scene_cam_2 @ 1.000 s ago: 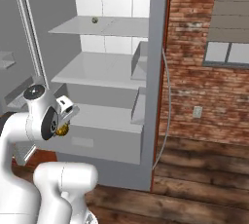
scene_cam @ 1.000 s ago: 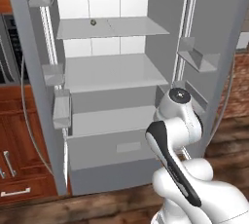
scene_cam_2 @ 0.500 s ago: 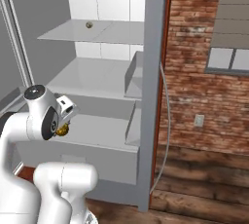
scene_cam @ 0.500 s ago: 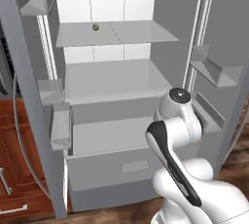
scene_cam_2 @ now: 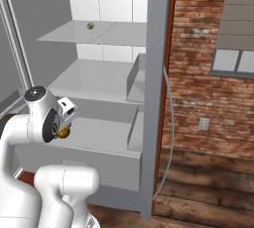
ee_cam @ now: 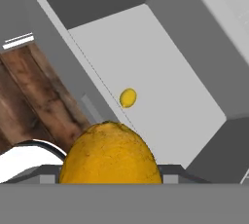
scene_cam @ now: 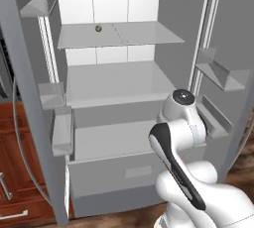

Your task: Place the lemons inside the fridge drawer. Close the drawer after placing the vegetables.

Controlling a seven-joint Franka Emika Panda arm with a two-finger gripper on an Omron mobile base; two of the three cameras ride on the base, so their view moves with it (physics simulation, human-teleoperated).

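Note:
My gripper is shut on a lemon, held above the open fridge drawer. In the hand view this lemon bulks large at the bottom, its skin orange-yellow and hiding the fingertips. Beyond it a second lemon lies on the pale floor of the drawer, near the front wall. From the left base view the drawer stands pulled out, with a small rectangular mark on its flat front; my arm hides the gripper there.
The fridge doors stand wide open, with door bins on the left and right. A small dark round object sits on the upper shelf. Wooden cabinets lie left; a brick wall is on the right.
The whole picture has shifted and the fridge looms larger, so the base has driven closer. The lemon stays in the gripper, and the arm's pose looks the same.

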